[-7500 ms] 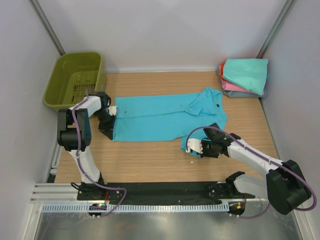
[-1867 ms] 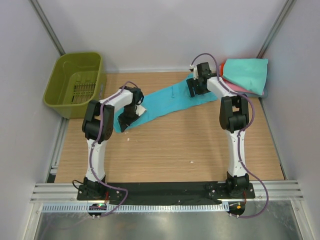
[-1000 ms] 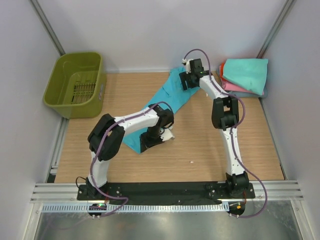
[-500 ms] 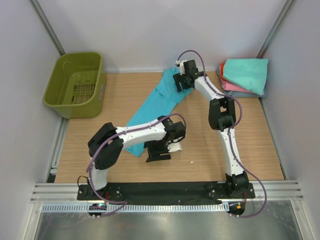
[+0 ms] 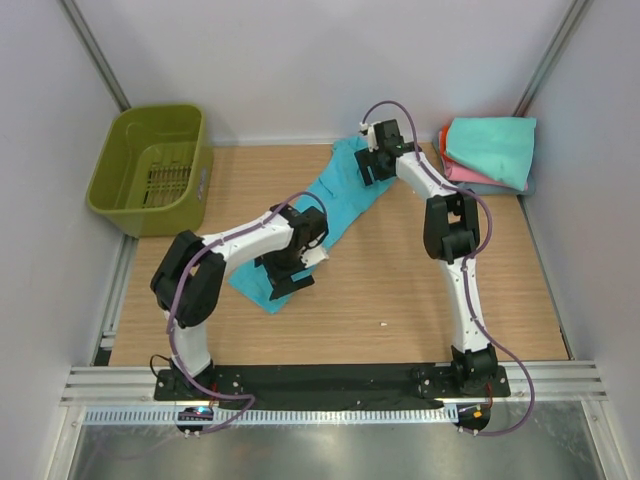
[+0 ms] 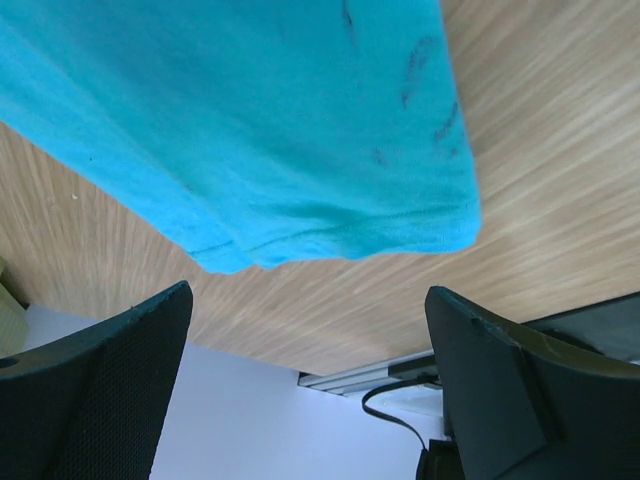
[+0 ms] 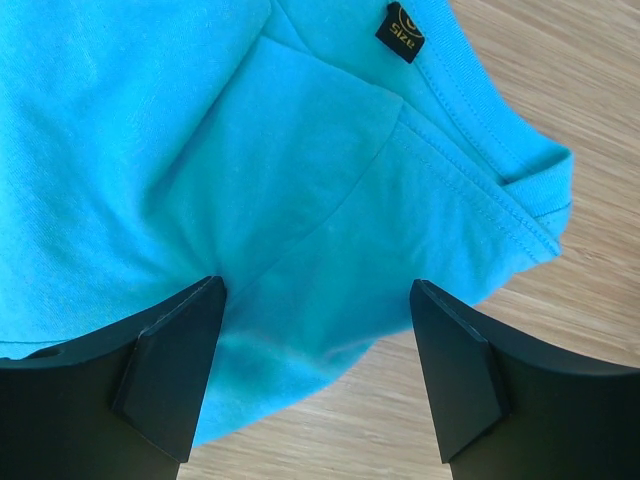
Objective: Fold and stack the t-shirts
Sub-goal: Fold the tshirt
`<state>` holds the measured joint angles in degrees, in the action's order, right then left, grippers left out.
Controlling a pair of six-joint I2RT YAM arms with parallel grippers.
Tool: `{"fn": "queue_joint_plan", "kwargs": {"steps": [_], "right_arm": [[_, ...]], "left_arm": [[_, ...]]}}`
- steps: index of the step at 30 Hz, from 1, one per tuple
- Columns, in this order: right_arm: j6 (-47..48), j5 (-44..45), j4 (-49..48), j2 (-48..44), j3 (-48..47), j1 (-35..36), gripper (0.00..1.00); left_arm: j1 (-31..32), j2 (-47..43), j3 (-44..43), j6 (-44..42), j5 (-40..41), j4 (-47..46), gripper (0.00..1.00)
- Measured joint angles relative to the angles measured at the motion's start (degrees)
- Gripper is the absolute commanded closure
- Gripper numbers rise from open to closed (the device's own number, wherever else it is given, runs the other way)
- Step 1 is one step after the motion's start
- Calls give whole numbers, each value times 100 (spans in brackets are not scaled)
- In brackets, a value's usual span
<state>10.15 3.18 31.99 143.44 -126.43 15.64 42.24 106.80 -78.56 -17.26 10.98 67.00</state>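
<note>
A bright turquoise-blue t-shirt lies in a narrow band slanting across the wooden surface, its lower end towards the near left and its collar end towards the far wall. The two arms stand over its opposite ends.

The left hand hangs over the shirt's near end. In the left wrist view its two black fingers are spread wide with nothing between them. The shirt's hemmed edge lies just beyond the fingertips, and bare wood shows in the gap.

The right hand is at the far end of the shirt, close to the back wall. The right wrist view looks down at a slant on the collar, where a small dark size label sits inside the neckband. This hand's fingers are also set wide apart. The cloth lies flat below and between them, and they are not pinching it. The ribbed neckband curls at the shirt's edge against the wood.

In the far right corner of the surface is a stack of folded t-shirts, well apart from the left hand and near the right one. A mint-teal shirt is on top with a pink one under it. An orange-red edge shows at the stack's left side, and a grey-blue layer is at the bottom.

An olive-green slotted basket stands at the far left corner, apart from the turquoise-blue shirt.
</note>
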Motion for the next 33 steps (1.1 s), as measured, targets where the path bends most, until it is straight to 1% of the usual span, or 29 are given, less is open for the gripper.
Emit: {"fn": "queue_joint_plan", "kwargs": {"steps": [8, 16, 18, 21, 25, 29, 33], "right_arm": [[48, 232, -17, -48, 114, 0, 18], [66, 214, 31, -31, 96, 2, 18], [72, 203, 76, 85, -87, 9, 18], [85, 168, 153, 365, -564, 37, 18], [85, 107, 192, 671, -1073, 96, 16], [83, 35, 214, 813, -1309, 208, 16], [44, -52, 208, 879, -1399, 354, 15]], "left_arm": [[-291, 442, 518, -118, 122, -833, 0], [-291, 507, 518, -122, 151, -776, 1], [-254, 516, 509, -111, 170, -763, 0], [-48, 522, 494, -96, 223, -763, 1], [542, 522, 474, -79, 258, -782, 0], [1054, 525, 380, 57, 136, -798, 1], [1375, 621, 188, 232, -59, -800, 0]]}}
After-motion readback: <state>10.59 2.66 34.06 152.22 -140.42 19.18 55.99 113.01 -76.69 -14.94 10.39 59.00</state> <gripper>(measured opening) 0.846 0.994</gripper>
